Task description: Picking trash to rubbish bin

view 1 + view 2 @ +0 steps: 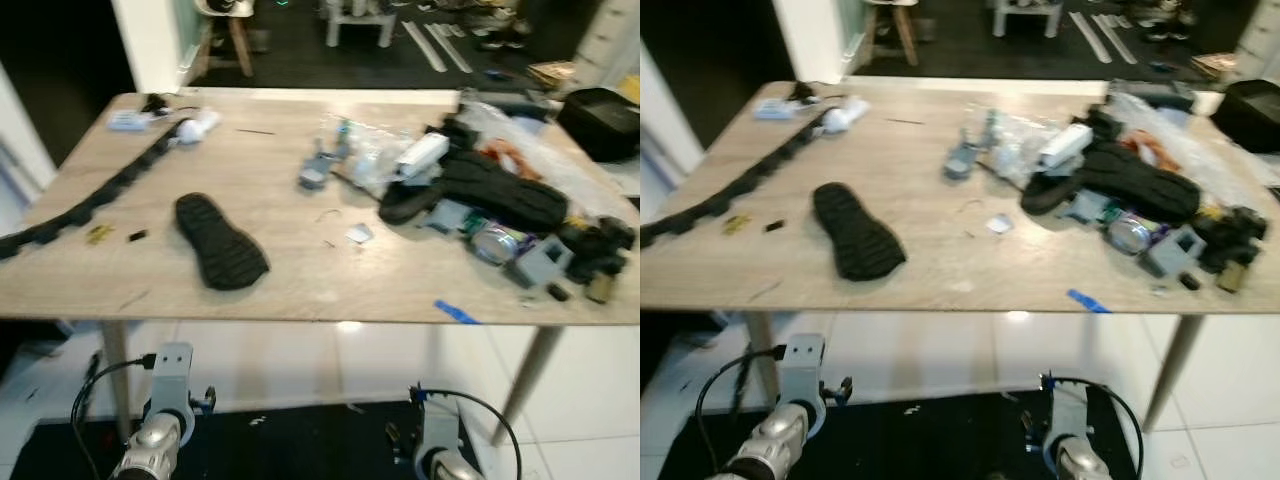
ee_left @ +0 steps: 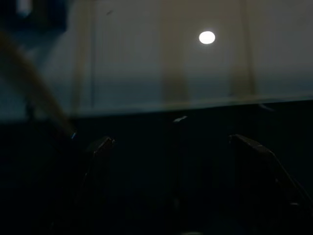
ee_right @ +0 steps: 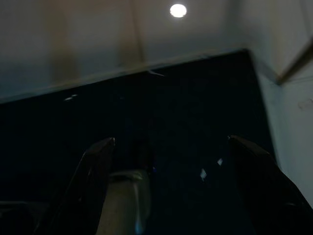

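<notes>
A wooden table [image 1: 300,290] stands before me, strewn with clutter. A black shoe sole [image 1: 220,240] lies left of its middle. A small white scrap [image 1: 358,234] and a blue strip [image 1: 457,312] lie toward the front. On the right is a heap of black soles [image 1: 500,190], clear plastic bags [image 1: 375,150], a crushed can [image 1: 493,243] and grey parts [image 1: 545,262]. Both arms hang low in front of the table, the left arm [image 1: 160,425] and the right arm [image 1: 435,455]. My left gripper [image 2: 171,147] and right gripper [image 3: 172,147] are open over a dark mat, holding nothing.
A black segmented track [image 1: 90,200] runs along the table's left side, with small items [image 1: 130,120] at the far left corner. A black bag [image 1: 600,120] sits at the far right. A dark mat [image 1: 300,440] covers the white tiled floor under the table. Stool legs [image 1: 240,40] stand beyond.
</notes>
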